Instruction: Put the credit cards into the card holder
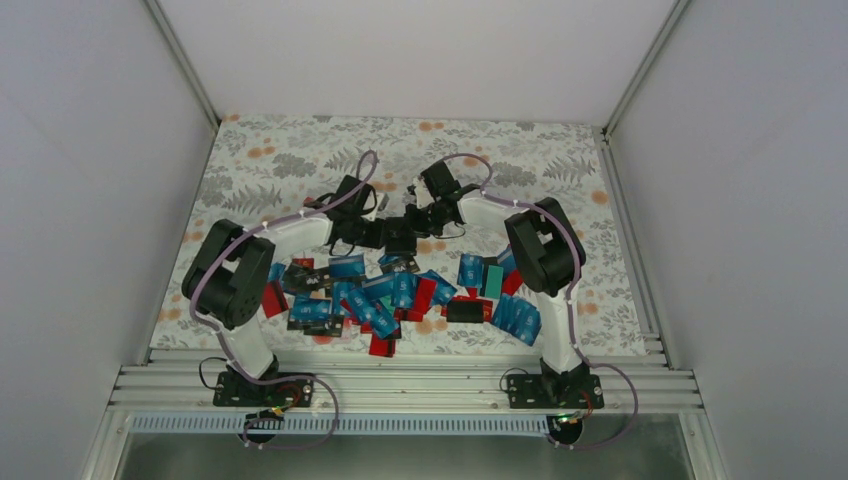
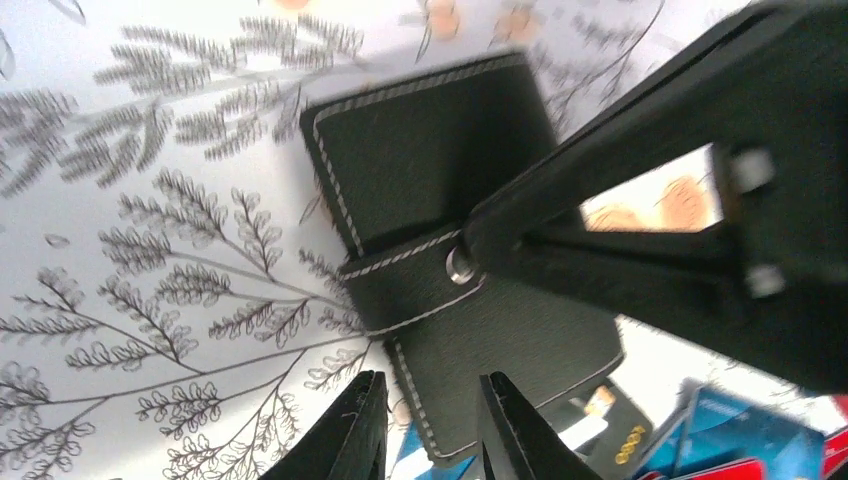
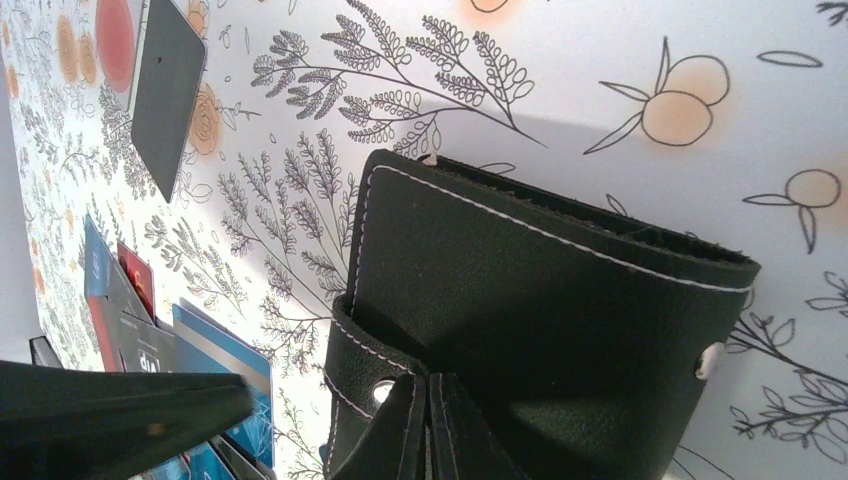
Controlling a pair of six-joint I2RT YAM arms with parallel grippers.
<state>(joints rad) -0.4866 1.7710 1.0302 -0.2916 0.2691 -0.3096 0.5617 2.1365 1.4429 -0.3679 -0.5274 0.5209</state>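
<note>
The right end effector [image 3: 428,400], pressed together, should steady the card holder [image 3: 560,300] while the slightly spread left end effector [image 2: 432,385] closes squarely on its edge.

White arms [image 1: 300,232], black claws [image 2: 432,380], lilac cables [image 1: 192,295]

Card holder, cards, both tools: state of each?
card holder, folded shut, no card seen in it
credit cards, loose heap on the table
left tool, fingers apart at the holder's corner, grip unclear
right tool, shut on the holder's strap
</note>
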